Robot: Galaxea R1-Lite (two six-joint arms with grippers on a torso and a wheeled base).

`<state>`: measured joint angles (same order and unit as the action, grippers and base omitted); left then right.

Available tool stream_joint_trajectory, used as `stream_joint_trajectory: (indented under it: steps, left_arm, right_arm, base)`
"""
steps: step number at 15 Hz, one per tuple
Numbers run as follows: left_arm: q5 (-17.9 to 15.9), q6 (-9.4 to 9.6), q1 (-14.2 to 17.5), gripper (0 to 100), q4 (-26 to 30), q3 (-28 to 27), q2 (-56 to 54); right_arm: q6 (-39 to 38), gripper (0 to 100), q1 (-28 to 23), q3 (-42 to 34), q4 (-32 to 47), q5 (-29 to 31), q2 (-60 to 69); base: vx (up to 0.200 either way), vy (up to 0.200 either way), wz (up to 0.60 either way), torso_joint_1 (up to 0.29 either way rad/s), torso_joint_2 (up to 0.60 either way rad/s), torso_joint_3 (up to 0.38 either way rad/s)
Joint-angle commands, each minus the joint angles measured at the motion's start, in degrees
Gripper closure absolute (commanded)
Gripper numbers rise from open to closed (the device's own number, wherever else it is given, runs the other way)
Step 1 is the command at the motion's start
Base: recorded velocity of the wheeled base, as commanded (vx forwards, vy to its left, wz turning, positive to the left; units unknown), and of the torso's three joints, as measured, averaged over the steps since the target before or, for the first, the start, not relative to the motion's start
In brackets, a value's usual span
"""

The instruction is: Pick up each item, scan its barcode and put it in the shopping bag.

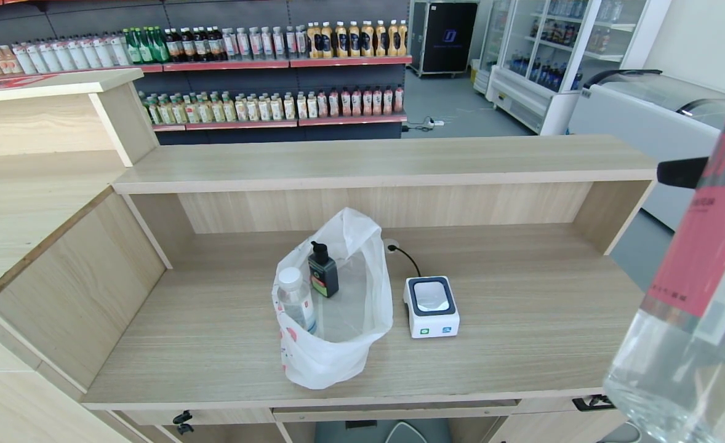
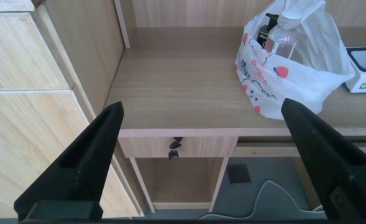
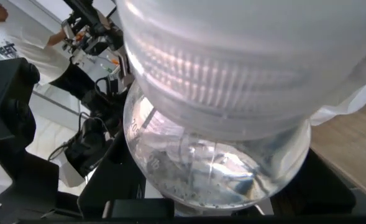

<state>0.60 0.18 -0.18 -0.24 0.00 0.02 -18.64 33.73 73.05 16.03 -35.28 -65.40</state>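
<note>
A clear bottle with a pink label (image 1: 695,277) hangs high and close to the head camera at the far right, off the counter's right end. My right gripper (image 1: 716,163) is shut on it; its ribbed white cap and neck (image 3: 220,93) show close up in the right wrist view. A white shopping bag (image 1: 332,320) stands open mid-counter, holding a clear water bottle (image 1: 295,298) and a dark pump bottle (image 1: 323,271). The white barcode scanner (image 1: 431,306) sits just right of the bag. My left gripper (image 2: 201,162) is open, low before the counter's front left edge, holding nothing.
The wooden counter (image 1: 522,320) has a raised back shelf (image 1: 387,163) and a slanted left side wall (image 1: 79,289). The scanner's cable (image 1: 407,258) runs to the back. A drawer with a key (image 2: 174,149) lies under the front edge.
</note>
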Motion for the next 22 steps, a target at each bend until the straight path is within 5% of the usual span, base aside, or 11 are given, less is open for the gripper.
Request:
stream_joint_trajectory:
  steps: [1,3,5,8,10,11,16,22]
  left_arm:
    - [0.0,-0.01,0.0,0,0.0,0.0,0.0]
    - [0.0,-0.01,0.0,0,0.0,0.0,0.0]
    - [0.0,-0.01,0.0,0,0.0,0.0,0.0]
    - [0.0,-0.01,0.0,0,0.0,0.0,0.0]
    - [0.0,-0.01,0.0,0,0.0,0.0,0.0]
    - [0.0,-0.01,0.0,0,0.0,0.0,0.0]
    - [0.0,-0.01,0.0,0,0.0,0.0,0.0]
    - [0.0,-0.01,0.0,0,0.0,0.0,0.0]
  right_arm:
    - [0.0,100,0.0,0.1,0.0,-0.1,-0.3]
    - [1.6,100,-0.8,-1.1,-0.2,0.0,0.3]
    - [10.8,100,-7.6,-3.4,-0.1,0.7,-0.3]
    - [45.7,100,-32.2,-19.0,-5.1,5.0,-1.7]
    - [52.7,100,-40.1,-25.1,-14.7,5.0,-3.2]
    - [54.0,100,-45.0,-30.3,-27.2,5.0,-4.7]
    - [54.1,100,-49.4,-32.1,-40.0,5.0,-8.7]
    - [61.7,100,-47.6,-32.6,-51.1,4.7,-16.5]
  base:
    - [0.0,0.0,0.0,0.0,0.0,0.0]
    - [0.0,0.0,0.0,0.0,0.0,0.0]
    - [0.0,0.0,0.0,0.0,0.0,0.0]
    - [0.0,0.0,0.0,0.0,0.0,0.0]
    - [0.0,0.0,0.0,0.0,0.0,0.0]
    - [0.0,0.0,0.0,0.0,0.0,0.0]
    - [0.0,0.0,0.0,0.0,0.0,0.0]
    - [0.0,0.0,0.5,0.001,0.0,0.002]
